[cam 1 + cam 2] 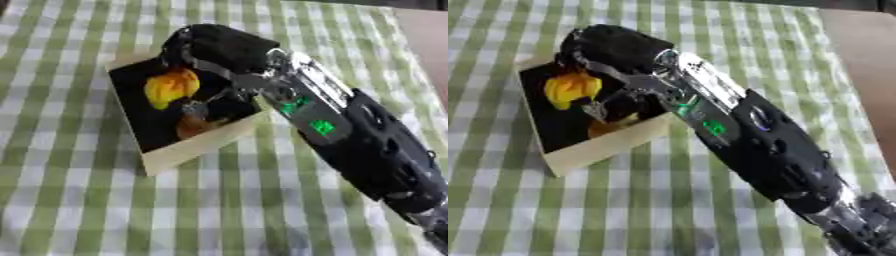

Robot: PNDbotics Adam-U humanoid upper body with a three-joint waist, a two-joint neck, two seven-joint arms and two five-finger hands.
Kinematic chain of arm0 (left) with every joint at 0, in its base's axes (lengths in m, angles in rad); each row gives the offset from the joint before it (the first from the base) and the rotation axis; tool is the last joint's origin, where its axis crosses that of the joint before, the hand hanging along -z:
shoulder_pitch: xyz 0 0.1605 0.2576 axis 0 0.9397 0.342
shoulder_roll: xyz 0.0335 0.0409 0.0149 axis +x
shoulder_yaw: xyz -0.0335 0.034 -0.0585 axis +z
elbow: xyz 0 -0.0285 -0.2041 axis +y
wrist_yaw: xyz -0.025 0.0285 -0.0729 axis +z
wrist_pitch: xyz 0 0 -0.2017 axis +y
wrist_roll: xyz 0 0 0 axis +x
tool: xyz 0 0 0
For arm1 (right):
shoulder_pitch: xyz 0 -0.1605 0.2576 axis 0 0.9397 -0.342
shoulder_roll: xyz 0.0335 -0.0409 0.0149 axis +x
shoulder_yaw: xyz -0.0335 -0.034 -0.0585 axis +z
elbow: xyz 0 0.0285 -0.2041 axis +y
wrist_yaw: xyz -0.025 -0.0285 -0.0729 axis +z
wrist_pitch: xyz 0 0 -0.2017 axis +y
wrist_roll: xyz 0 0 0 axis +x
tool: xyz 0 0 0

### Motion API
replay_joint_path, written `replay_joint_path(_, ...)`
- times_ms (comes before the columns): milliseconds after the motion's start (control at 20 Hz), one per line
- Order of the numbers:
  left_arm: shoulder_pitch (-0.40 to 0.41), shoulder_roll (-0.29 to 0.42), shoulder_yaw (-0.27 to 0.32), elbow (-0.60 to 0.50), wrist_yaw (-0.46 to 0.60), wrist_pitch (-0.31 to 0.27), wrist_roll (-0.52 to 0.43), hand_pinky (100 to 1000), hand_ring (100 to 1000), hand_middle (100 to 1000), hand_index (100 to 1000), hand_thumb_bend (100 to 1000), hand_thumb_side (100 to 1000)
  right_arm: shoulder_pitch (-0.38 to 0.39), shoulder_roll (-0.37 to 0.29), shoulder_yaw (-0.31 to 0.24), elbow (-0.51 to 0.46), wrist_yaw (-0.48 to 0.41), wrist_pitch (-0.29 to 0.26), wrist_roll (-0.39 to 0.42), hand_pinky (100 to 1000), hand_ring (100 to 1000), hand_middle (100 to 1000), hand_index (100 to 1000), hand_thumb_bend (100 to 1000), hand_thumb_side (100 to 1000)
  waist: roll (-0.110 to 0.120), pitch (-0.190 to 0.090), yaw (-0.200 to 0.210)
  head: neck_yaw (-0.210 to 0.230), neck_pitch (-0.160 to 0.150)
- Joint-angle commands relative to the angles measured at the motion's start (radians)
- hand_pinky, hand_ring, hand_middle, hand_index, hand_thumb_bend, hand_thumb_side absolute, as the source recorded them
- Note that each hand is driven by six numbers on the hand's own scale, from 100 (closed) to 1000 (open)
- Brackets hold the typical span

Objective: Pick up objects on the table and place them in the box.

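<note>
While your right hand [219,47] hangs over the box [197,147], its fingers are above it, whether curled or straight I cannot tell. You have a yellow object [171,87] up at your fingers and an orange-brown one [194,127] lying in the box.

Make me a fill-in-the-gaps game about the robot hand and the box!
1. The robot's right hand is reaching over the ____.
2. The cloth on the table has white and ____ checks.
3. Above the box, the brightest thing is orange and ____.
4. The inside of the box is lined in ____.

Missing words: box; green; yellow; black
</note>
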Motion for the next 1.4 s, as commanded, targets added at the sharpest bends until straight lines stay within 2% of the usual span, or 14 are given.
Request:
replay_joint_path(50,-0.014,0.005,0.002,-0.016,0.009,0.003,-0.006,765,746,796,856,100,649,-0.021,0.003,0.008,0.037,0.031,-0.044,0.005,873,848,712,815,180,158,0.006,-0.017,0.003,-0.005,-0.013)
replay_joint_path(200,-0.013,0.003,0.002,-0.016,0.010,0.006,-0.007,765,746,796,857,100,650,-0.021,0.004,0.001,0.048,0.070,-0.083,0.031,900,920,807,889,153,100,0.006,-0.016,0.002,-0.003,-0.013)
replay_joint_path(250,-0.012,0.003,0.002,-0.016,0.010,0.008,-0.008,765,746,797,857,100,650,-0.021,0.004,-0.004,0.048,0.081,-0.091,0.036,908,935,819,904,100,243,0.007,-0.016,0.001,-0.003,-0.014)
replay_joint_path(300,-0.012,0.002,0.002,-0.016,0.010,0.009,-0.009,765,746,797,857,100,650,-0.019,0.004,-0.009,0.046,0.089,-0.097,0.037,915,942,820,911,100,310,0.007,-0.016,-0.001,-0.003,-0.014)
replay_joint_path(450,-0.011,0.001,0.001,-0.016,0.012,0.013,-0.010,764,747,797,858,100,649,-0.016,0.001,-0.025,0.026,0.089,-0.117,0.033,924,941,805,920,100,398,0.010,-0.018,-0.007,-0.002,-0.014)
replay_joint_path(750,-0.010,0.000,0.000,-0.016,0.015,0.015,-0.012,763,747,795,858,100,648,-0.013,-0.021,-0.076,-0.061,0.039,-0.097,0.021,916,916,767,904,100,245,0.018,-0.026,-0.020,0.002,-0.014)
replay_joint_path(800,-0.010,0.000,-0.001,-0.016,0.016,0.015,-0.013,763,747,794,858,100,646,-0.011,-0.024,-0.084,-0.081,0.031,-0.084,0.016,914,907,754,899,100,292,0.019,-0.027,-0.021,0.002,-0.014)
replay_joint_path(850,-0.009,0.000,-0.001,-0.016,0.016,0.015,-0.013,763,747,794,858,100,648,-0.009,-0.030,-0.096,-0.106,0.014,-0.068,0.006,912,899,747,897,100,150,0.021,-0.028,-0.024,0.004,-0.012)
replay_joint_path(900,-0.009,-0.001,0.000,-0.016,0.017,0.015,-0.013,763,747,795,858,100,648,-0.005,-0.037,-0.110,-0.135,-0.007,-0.049,-0.005,910,892,737,890,100,100,0.022,-0.029,-0.026,0.006,-0.011)
replay_joint_path(1050,-0.003,-0.001,0.004,-0.016,0.016,0.017,-0.007,763,748,795,858,100,647,0.014,-0.070,-0.171,-0.257,-0.165,0.029,-0.055,901,837,658,853,100,100,0.026,-0.035,-0.036,0.017,-0.008)
replay_joint_path(1200,0.002,-0.001,0.007,-0.016,0.015,0.018,0.000,762,748,795,858,100,645,0.033,-0.125,-0.247,-0.333,-0.427,0.075,-0.145,902,813,622,827,100,100,0.031,-0.044,-0.050,0.034,-0.003)
replay_joint_path(1300,0.007,0.001,0.011,-0.016,0.014,0.018,0.007,762,749,795,858,100,644,0.057,-0.180,-0.304,-0.341,-0.599,0.039,-0.219,900,811,624,824,100,209,0.034,-0.051,-0.062,0.048,0.000)
replay_joint_path(1350,0.011,0.001,0.013,-0.016,0.012,0.020,0.010,763,749,796,858,100,645,0.076,-0.211,-0.333,-0.342,-0.673,0.010,-0.253,900,813,628,822,100,373,0.036,-0.054,-0.070,0.056,0.001)
replay_joint_path(1400,0.015,0.001,0.015,-0.016,0.011,0.022,0.014,763,749,796,858,100,645,0.098,-0.240,-0.358,-0.343,-0.736,-0.022,-0.283,899,813,629,821,100,411,0.038,-0.057,-0.077,0.063,0.002)
